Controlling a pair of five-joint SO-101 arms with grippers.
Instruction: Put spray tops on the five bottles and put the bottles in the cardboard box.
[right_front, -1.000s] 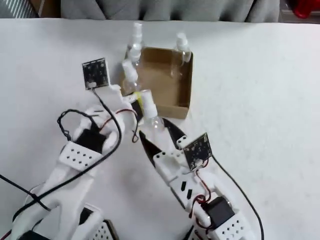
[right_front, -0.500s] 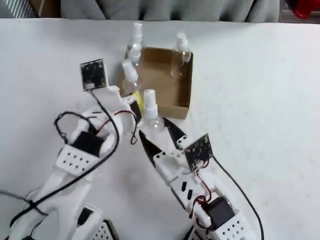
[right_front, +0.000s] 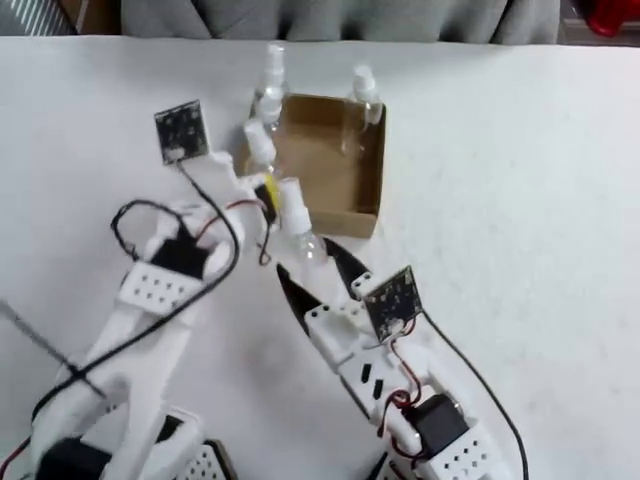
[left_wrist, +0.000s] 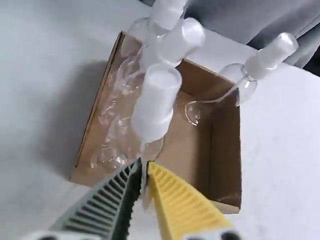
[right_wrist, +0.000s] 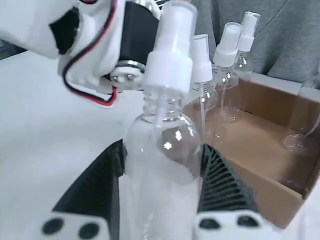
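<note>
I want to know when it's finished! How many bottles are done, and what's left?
Four topped bottles look already in the cardboard box. The right gripper holds the fifth bottle; its top is on, with thread showing underneath. Still to do: maybe tighten it, then box it.

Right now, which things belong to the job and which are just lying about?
Job: cardboard box, held bottle, its spray top, other capped bottles at the box.
Lying about: red object, grey fabric behind the table.
</note>
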